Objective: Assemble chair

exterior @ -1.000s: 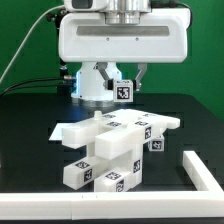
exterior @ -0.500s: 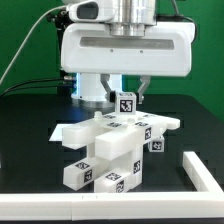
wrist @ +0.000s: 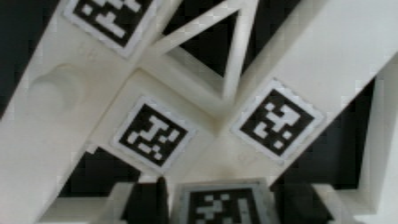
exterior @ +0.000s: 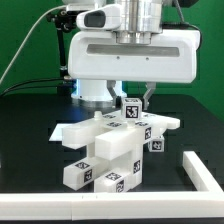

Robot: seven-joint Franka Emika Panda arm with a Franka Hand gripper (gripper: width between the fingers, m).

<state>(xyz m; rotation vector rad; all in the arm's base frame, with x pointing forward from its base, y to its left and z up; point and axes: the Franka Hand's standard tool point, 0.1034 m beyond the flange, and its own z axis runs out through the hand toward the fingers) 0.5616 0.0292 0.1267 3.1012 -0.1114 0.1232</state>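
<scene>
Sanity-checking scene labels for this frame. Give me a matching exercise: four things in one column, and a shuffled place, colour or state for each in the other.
Things:
A. small tagged block
B. partly built chair
C. white rail
D. backdrop

Descriptions:
1. green
2. gripped in the claw, above the stack
3. resting on the black table, mid-scene
4. untagged, along the table's near edge

Pairs: A-2, B-3, C-4, D-1

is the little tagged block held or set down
Held: the end effector clamps the block right over the stacked chair parts; cannot tell if it touches them.
</scene>
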